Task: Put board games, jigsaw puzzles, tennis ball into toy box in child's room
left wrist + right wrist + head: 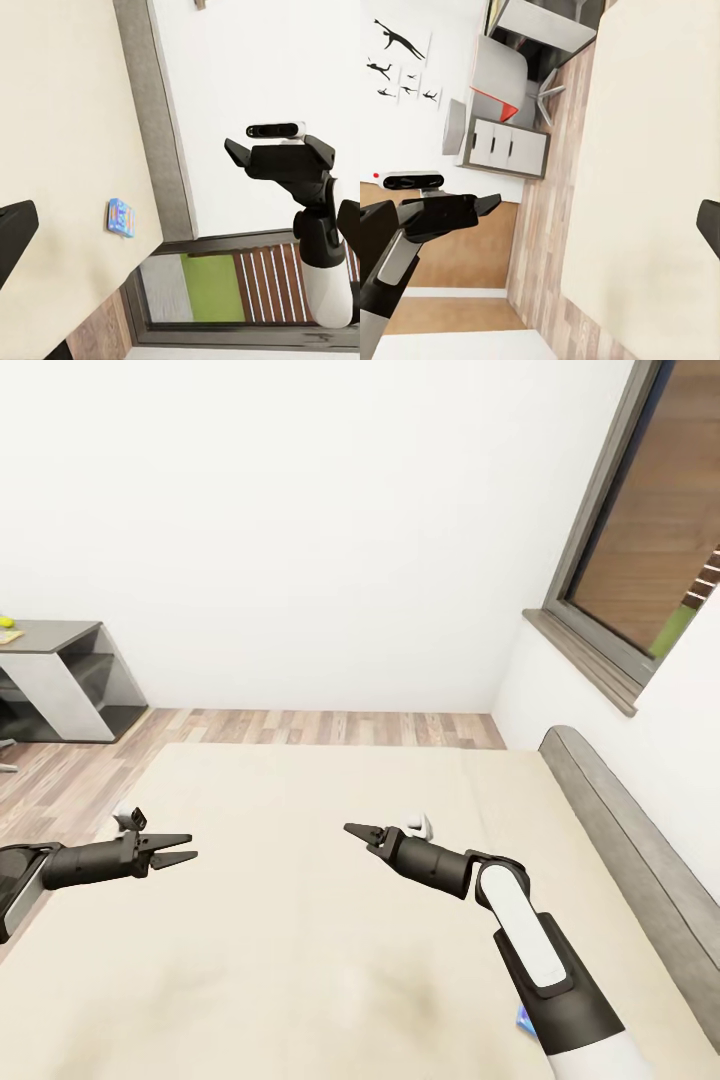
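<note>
Cream bed [330,920], left pincer [184,854] parted, board game [121,217]

Cream bed [330,920], blue patterned board game [121,217].

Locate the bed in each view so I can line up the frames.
Head view: the bed spans the lower half, grey headboard at its right.
Left wrist view: bed is the cream surface against that headboard.
Right wrist view: bed is the cream surface bordering the floor.
Shared landmark: wood floor along the bed's edge.
</note>
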Tool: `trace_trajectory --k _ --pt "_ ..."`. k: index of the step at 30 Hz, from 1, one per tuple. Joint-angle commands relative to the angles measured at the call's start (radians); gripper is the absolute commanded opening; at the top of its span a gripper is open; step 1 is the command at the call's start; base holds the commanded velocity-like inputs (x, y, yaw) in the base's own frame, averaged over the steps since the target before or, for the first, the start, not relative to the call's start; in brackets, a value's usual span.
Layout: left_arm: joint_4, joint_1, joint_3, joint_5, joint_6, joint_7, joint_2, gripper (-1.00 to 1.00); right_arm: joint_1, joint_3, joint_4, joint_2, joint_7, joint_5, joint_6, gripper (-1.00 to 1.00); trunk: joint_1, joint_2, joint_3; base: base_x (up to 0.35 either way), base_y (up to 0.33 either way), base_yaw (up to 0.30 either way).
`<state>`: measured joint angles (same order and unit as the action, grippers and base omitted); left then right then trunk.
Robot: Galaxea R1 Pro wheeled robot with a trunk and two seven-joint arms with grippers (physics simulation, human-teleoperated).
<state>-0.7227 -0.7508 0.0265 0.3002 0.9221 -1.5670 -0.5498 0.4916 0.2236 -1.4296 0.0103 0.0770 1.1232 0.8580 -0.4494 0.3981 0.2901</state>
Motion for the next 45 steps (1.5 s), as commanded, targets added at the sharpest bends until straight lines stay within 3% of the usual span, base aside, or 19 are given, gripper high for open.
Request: trace_trajectory --k 1,37,45 --pt "0.000 -0.001 0.003 0.002 0.011 -0.004 -0.001 1.00 0.001 -0.001 0.000 0.000 0.007 -0.008 0.004 1.00 -0.001 0.002 0.002 -0.009 0.000 0.000" --pt "0.000 -0.001 0.004 0.001 0.011 -0.004 -0.001 1.00 0.001 -0.003 -0.001 0.000 0.010 -0.008 0.004 1.00 -0.001 0.002 0.002 -0.005 -0.031 0.000" --pt "0.000 -0.001 0.004 0.001 0.011 -0.004 -0.001 1.00 0.001 -0.003 -0.002 0.000 0.010 -0.008 0.004 1.00 -0.001 0.002 0.002 0.000 -0.168 0.000"
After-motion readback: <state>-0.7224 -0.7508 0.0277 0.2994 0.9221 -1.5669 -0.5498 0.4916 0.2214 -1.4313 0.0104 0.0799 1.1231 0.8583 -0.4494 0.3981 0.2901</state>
